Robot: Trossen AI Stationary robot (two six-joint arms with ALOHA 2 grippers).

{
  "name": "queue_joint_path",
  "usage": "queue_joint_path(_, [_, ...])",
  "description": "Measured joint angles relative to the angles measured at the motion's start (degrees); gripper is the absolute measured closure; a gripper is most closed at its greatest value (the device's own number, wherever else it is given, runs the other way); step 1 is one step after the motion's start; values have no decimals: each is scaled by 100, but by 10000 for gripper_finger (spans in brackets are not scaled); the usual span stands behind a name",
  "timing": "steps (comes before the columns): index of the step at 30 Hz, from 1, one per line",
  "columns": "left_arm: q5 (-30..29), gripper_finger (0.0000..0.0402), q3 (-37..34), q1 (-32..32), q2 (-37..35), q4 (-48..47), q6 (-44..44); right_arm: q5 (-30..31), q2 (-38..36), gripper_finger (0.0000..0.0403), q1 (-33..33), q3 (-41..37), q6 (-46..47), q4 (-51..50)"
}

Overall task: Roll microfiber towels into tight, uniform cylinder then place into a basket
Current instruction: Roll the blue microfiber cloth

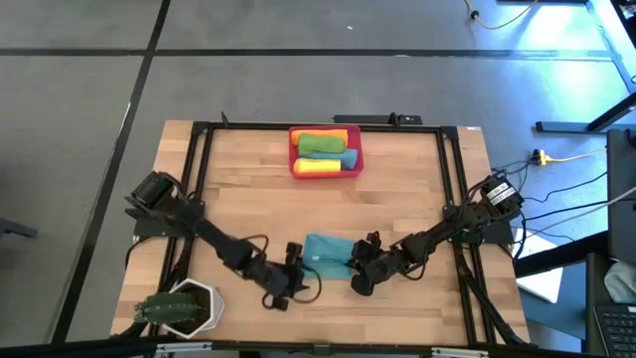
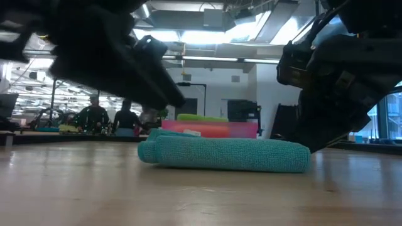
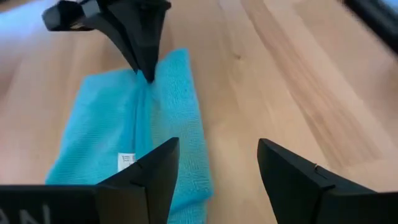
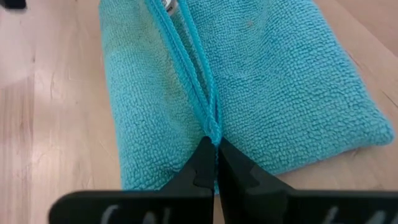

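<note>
A teal-blue microfiber towel (image 1: 326, 255) lies folded into a thick flat pad near the table's front middle, its hemmed edges meeting along its top. My right gripper (image 4: 216, 147) is shut on it at its right end. My left gripper (image 3: 217, 160) stands open at the towel's left end, with bare wood between its fingers. The red-pink basket (image 1: 294, 149) stands at the far middle of the table. It holds rolled orange, green and yellow towels and a bit of teal. My right gripper pinches the towel's hemmed edges (image 4: 211, 127) between its two fingertips, where two hems run side by side along the top of the pad, at its right end. The fingers slant down from the table's right. The towel lies flat on the table, slack.
A white hexagonal pot with a green plant (image 1: 184, 306) stands at the front left corner, close to my left arm. Black frame rails (image 1: 204, 179) run along the table's left, right and far sides. Bare wood lies between the towel and the basket.
</note>
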Motion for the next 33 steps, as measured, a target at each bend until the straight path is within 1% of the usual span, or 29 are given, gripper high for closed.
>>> queue_joint_path(3, [-510, 193, 178, -143, 272, 11, 79, 0, 2, 397, 0, 0, 9, -2])
queue_joint_path(4, [-593, 192, 232, -150, 363, 3, 141, -2, 2, 397, 0, 0, 21, -2])
queue_joint_path(12, [-597, 192, 693, 98, 1168, -125, 397, -9, 7, 396, 0, -2, 26, -2])
queue_joint_path(18, [-644, 206, 803, 244, 1246, -407, 195, -10, 7, 396, 0, -2, -3, 1])
queue_joint_path(21, [-666, 232, 796, 256, 1244, -408, 220, 63, 13, 386, 5, -13, -149, 66])
queue_joint_path(24, [-681, 272, 792, 264, 1244, -441, 214, 55, -50, 358, 6, 16, -477, 47])
queue_joint_path(27, [-674, 319, 785, 274, 1246, -470, 203, 2, -241, 319, 6, 131, -624, -332])
queue_joint_path(31, [-712, 383, 780, 287, 1248, -486, 159, -15, -656, 266, 20, 385, -621, -1139])
queue_joint_path(33, [-714, 394, 779, 287, 1248, -484, 48, 87, -844, 247, 66, 521, -660, -1472])
